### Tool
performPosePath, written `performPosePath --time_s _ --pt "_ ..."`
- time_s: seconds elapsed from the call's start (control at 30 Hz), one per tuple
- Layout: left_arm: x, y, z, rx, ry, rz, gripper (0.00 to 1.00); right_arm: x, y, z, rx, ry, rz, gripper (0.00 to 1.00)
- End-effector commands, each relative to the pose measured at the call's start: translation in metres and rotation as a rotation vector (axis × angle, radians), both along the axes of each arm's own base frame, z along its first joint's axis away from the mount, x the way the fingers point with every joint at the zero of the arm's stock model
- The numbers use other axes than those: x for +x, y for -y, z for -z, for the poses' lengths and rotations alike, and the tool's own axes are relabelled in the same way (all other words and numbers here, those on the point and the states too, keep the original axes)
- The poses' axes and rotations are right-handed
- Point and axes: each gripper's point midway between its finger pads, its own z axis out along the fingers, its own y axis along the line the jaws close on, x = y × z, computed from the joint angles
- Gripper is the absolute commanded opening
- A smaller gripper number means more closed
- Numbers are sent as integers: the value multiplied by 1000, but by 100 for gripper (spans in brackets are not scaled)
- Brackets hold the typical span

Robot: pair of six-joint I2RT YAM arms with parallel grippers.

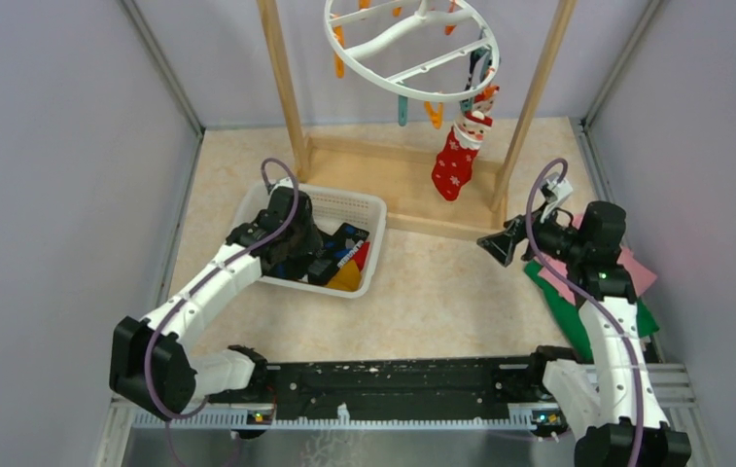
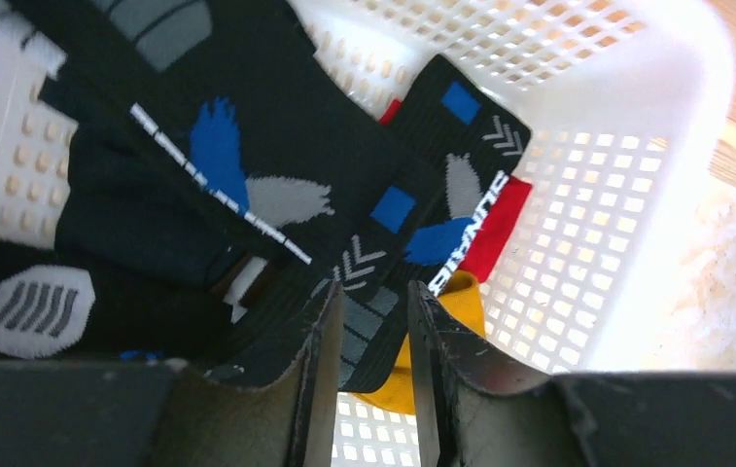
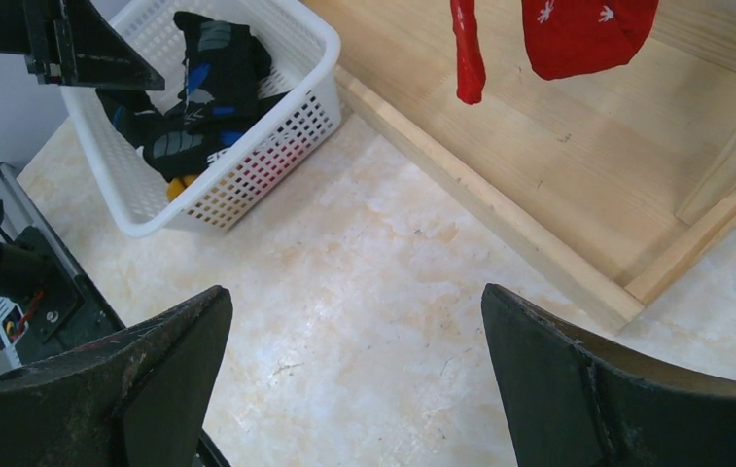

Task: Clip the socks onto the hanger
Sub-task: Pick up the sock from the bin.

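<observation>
The white ring hanger (image 1: 380, 86) hangs in the wooden rack with orange and teal pegs. A red sock with white dots (image 1: 456, 161) hangs clipped at its right side; its toe also shows in the right wrist view (image 3: 587, 34). Several socks lie in the white mesh basket (image 1: 364, 209). My left gripper (image 1: 317, 253) is down in the basket, its jaws (image 2: 375, 290) nearly closed on a black sock with blue and grey marks (image 2: 412, 195). A yellow sock (image 2: 461, 302) and a red one (image 2: 500, 229) lie under it. My right gripper (image 1: 495, 245) is open and empty (image 3: 356, 292) above the table.
The wooden rack frame (image 1: 412, 185) stands at the back, its base board (image 3: 558, 165) ahead of the right gripper. Flat pink (image 1: 636, 272) and green (image 1: 568, 302) cloths lie under the right arm. Grey walls close both sides.
</observation>
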Motion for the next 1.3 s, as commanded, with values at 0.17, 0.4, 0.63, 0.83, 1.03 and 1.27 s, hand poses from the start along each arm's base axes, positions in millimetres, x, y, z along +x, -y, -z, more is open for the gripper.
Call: performPosePath --time_s 0.17,0.4,0.63,0.83,1.03,1.27 --pt "0 -26 37 -54 -136 -397 54 5 2 6 -1 39 4 99" --pt "14 -9 71 2 -312 -385 56 7 2 6 0 35 4 99" --pt "26 -8 56 10 -276 -374 17 5 2 7 -11 29 -2 99" --pt "20 -13 17 1 -172 -293 16 4 1 8 -6 25 -14 98" --pt "10 -14 18 -27 -165 -259 41 6 -1 8 6 24 -29 99" --pt "10 -5 32 -84 -187 -245 55 6 -2 5 0 27 -36 98"
